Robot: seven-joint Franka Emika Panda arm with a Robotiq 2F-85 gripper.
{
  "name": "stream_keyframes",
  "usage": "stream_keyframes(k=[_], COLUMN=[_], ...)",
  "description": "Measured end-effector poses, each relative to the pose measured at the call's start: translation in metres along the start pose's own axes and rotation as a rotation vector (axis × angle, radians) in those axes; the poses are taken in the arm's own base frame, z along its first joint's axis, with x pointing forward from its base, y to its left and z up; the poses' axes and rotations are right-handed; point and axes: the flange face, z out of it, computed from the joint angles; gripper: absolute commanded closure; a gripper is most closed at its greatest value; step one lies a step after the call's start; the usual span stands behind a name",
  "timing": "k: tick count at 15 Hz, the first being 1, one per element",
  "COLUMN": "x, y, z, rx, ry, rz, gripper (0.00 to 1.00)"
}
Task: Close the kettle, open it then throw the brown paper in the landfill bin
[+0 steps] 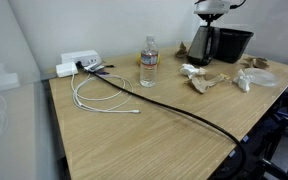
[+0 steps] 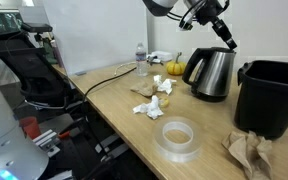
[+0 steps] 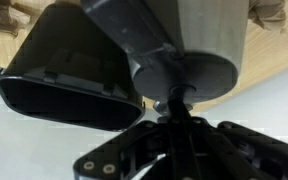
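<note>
Kettle (image 2: 210, 75) stands on the table (image 1: 114, 140). The landfill bin (image 2: 274, 95) is just beside the kettle, so I think the throw will be short. The brown paper (image 2: 249, 152) lies near the kettle, on the far side of the bin. My fingers (image 2: 226, 38) are shut tight and hold nothing. They point at the kettle's black lid, I think to push it. I cannot tell if they touch it.

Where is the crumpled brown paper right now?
In an exterior view the brown paper lies on the table at lower right, just before the black bin, beside the tape roll.
</note>
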Motion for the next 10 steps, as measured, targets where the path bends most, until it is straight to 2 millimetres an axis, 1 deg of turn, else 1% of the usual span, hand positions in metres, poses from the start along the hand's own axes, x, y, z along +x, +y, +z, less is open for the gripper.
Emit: stream_keyframes(k=[4,10], x=[0.004,0.007], y=[0.000,0.009], z=[0.005,0.007], rx=[-0.015,-0.048], ry=[0.009,-0.009], rz=[-0.001,0.015], gripper=[1.00,1.00])
